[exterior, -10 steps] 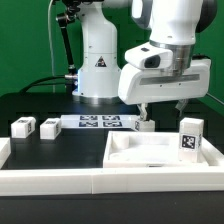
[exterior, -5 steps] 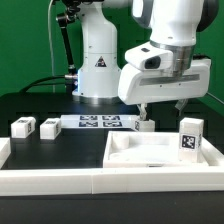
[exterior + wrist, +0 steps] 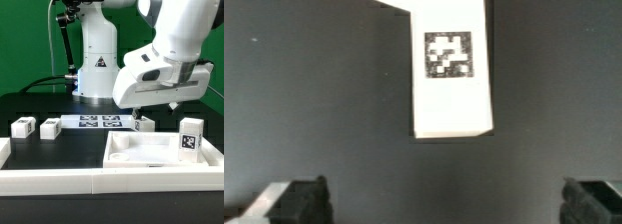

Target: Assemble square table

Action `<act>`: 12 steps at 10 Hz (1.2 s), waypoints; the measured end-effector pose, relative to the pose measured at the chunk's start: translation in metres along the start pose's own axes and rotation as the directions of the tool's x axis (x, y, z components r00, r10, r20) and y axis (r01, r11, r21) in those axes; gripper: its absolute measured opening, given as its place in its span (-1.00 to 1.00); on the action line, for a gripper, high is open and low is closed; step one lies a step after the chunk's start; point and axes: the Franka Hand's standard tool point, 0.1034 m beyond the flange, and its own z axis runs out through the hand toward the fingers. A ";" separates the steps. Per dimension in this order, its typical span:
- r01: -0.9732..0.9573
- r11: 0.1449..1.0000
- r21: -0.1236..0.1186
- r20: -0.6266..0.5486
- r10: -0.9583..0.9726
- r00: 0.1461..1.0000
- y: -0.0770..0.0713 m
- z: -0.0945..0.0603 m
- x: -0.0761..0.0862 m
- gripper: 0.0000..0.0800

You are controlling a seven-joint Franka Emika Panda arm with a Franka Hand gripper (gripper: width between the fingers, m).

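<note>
We take the tabletop (image 3: pixel 152 150) as our main spot. It lies flat with its rim up. One leg (image 3: pixel 144 122) lies on the black table just behind the tabletop's back rim, near the corner on the exterior view's left. The marker board (image 3: pixel 98 122) lies just beside that leg, farther out from the tabletop. Two more legs (image 3: pixel 22 127) sit well apart from the tabletop, off to the exterior view's left. Another leg (image 3: pixel 190 135) stands up tall by the tabletop's corner on the exterior view's right. It stands in the tabletop, not behind it. The claw (image 3: pixel 156 108) hangs over the lying leg, behind the tabletop, and it holds nothing. In the wrist view the claw (image 3: pixel 441 203) is wide apart, and we see both fingers (image 3: pixel 292 200) with bare table between them. The leg (image 3: pixel 452 70) is below the claw but not in the gap yet. Its long side runs across the line from one finger to the other. So we think the claw must slide along the leg's length, then go down, and the fingers can squeeze its thin sides.
</note>
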 end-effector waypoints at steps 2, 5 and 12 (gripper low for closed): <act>-0.004 1.000 0.011 0.142 0.002 0.990 -0.001 0.002 -0.002 0.62; -0.013 1.000 0.025 0.326 0.005 0.945 0.000 0.011 -0.006 0.62; -0.023 0.999 0.031 0.412 0.008 0.911 0.003 0.027 -0.005 0.62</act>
